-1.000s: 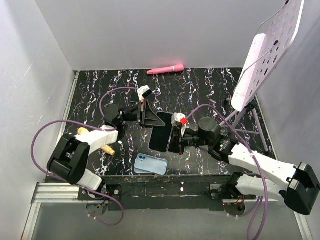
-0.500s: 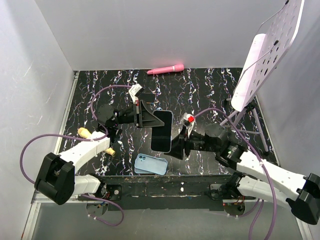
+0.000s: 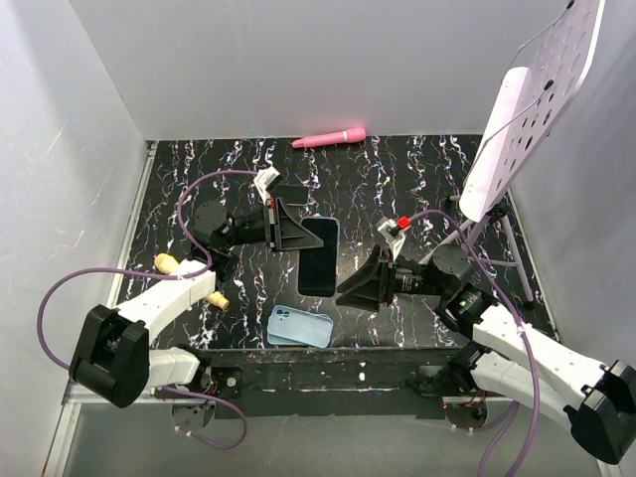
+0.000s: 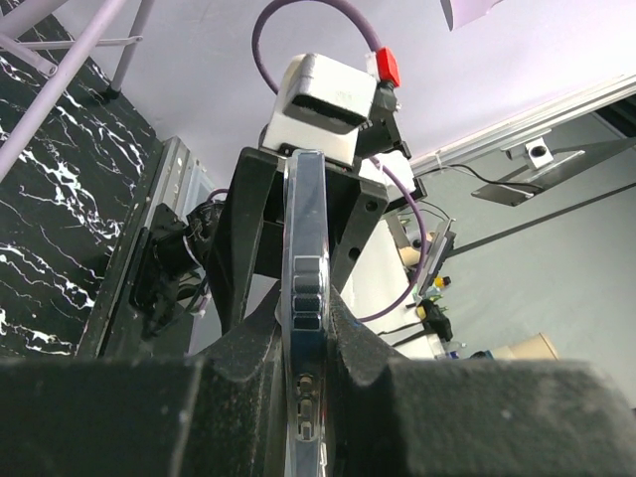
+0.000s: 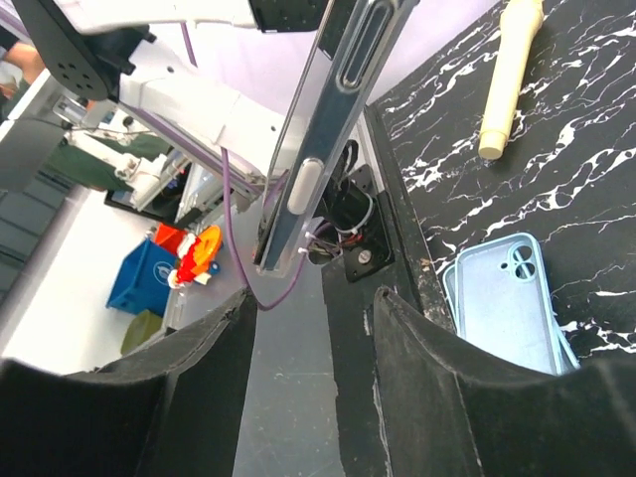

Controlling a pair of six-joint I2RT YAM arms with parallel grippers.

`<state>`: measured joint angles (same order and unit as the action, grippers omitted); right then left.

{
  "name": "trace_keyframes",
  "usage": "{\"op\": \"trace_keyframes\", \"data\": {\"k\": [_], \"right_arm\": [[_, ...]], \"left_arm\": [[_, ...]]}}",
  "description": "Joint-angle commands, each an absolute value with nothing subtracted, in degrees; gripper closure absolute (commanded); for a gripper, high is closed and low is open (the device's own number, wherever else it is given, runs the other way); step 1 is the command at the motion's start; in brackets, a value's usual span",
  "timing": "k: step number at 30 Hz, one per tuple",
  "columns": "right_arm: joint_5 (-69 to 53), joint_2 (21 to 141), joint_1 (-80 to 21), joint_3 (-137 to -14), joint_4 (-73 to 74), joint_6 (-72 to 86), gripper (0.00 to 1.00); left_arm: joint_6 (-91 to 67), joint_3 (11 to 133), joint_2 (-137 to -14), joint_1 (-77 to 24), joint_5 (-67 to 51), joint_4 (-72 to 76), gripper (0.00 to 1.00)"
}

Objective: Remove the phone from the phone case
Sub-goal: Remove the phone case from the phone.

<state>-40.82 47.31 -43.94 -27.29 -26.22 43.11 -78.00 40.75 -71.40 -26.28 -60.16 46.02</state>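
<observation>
Top: left jaws pinch the phone [image 3: 318,256] over the desk [image 3: 417,179]; right jaws are spread, just beside it. Left wrist: phone [image 4: 303,328] sits centred (good). Right wrist: I'd close squarely on the phone's [image 5: 333,119] free end, then peel.

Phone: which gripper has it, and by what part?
The left gripper is shut on the phone, pinching its front and back faces near the far end. The right gripper is open and holds nothing.
</observation>
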Motion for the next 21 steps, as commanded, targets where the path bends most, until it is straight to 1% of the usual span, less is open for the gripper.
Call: {"op": "trace_keyframes", "data": {"k": [1, 4, 11, 21], "right_arm": [[-43.86, 47.90, -42.63, -27.24, -33.66, 47.37, 0.45], [-44.29, 49.13, -42.63, -28.47, -32.87, 46.93, 0.49], [-45.26, 50.71, -42.63, -29.00, -34.63, 47.55, 0.48], [-46.93, 50.98, -42.63, -27.69, -41.13, 50.27, 0.48]], "left_arm": [[-77.78, 40.96, -68.38, -25.84, -59.68, 47.10, 1.00], [-78.75, 41.04, -68.82, -25.84, -59.85, 48.16, 1.00], [-79.27, 41.40, -69.87, -25.84, -60.12, 49.04, 1.00], [-79.89, 41.22, -70.75, -25.84, -60.38, 50.01, 1.00]]}}
